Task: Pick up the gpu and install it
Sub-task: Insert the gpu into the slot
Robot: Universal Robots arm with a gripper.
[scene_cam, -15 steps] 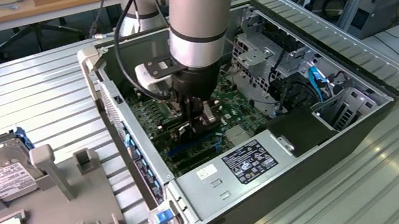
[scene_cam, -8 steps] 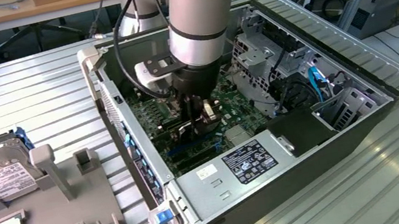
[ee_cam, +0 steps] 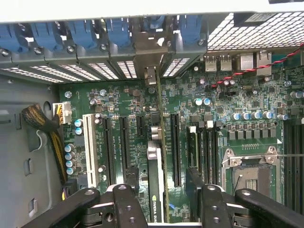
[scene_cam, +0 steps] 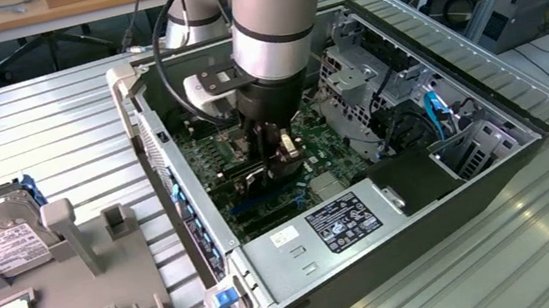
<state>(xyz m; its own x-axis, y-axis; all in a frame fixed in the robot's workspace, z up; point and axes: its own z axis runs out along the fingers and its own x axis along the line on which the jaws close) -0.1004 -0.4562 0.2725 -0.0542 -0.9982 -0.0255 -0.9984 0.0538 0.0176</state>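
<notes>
- Here, in the exterior view, the gripper (scene_cam: 282, 161) sits deep inside the open computer case (scene_cam: 450, 191) on the tabletop (scene_cam: 44, 127), low over the motherboard (scene_cam: 206, 166).
- In the wrist view, the gpu (ee_cam: 156, 190) stands on edge along a motherboard slot, its bracket at the rear opening. The fingers (ee_cam: 132, 183) are apart, one on each side of it.
- It is probably light, stiff and fragile, so it is best held by its flat faces near the upper edge.
</notes>
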